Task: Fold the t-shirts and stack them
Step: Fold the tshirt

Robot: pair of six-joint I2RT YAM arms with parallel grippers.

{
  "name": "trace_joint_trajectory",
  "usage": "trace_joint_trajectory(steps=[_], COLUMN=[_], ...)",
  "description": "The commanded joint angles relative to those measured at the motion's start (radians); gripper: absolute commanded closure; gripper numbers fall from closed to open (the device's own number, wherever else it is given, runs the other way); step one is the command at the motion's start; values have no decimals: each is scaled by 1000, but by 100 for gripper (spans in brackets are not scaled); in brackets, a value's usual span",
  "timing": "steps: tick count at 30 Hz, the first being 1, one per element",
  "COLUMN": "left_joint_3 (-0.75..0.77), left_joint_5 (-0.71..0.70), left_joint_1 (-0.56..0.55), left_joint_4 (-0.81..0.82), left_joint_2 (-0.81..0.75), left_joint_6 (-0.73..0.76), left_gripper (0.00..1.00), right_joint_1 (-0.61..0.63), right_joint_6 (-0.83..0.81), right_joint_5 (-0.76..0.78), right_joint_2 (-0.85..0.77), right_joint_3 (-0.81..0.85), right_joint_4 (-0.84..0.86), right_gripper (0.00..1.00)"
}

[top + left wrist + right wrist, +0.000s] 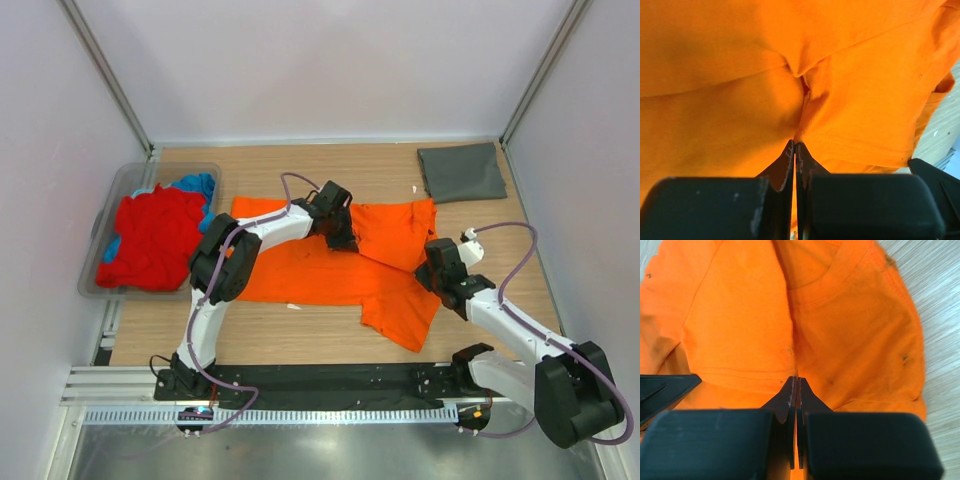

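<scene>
A bright orange t-shirt lies spread across the middle of the wooden table, its right part lapped over at an angle. My left gripper sits on its upper middle, shut, with a pucker of orange cloth pinched at the tips. My right gripper is at the shirt's right side, also shut on a fold of orange cloth at its tips, just below the collar. A dark grey t-shirt lies folded at the back right corner.
A clear plastic tub stands at the left edge, holding a crumpled red shirt over a blue one. White walls close in the table on three sides. Bare wood shows behind the orange shirt.
</scene>
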Motion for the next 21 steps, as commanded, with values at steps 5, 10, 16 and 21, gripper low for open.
trace_joint_trajectory(steps=[5, 10, 16, 21], left_joint_3=[38, 66, 92, 98], left_joint_5=[-84, -90, -70, -96], left_joint_1=[0, -1, -1, 6], left_joint_4=[-95, -138, -190, -221], left_joint_2=[-39, -24, -22, -93], left_joint_6=[61, 75, 105, 125], left_gripper=[100, 100, 73, 67], right_joint_1=[62, 65, 65, 57], right_joint_6=[87, 75, -30, -228], right_joint_5=[107, 123, 123, 109], right_joint_2=[21, 45, 45, -4], right_joint_3=[-22, -37, 44, 171], right_joint_4=[58, 76, 23, -68], right_gripper=[99, 99, 74, 58])
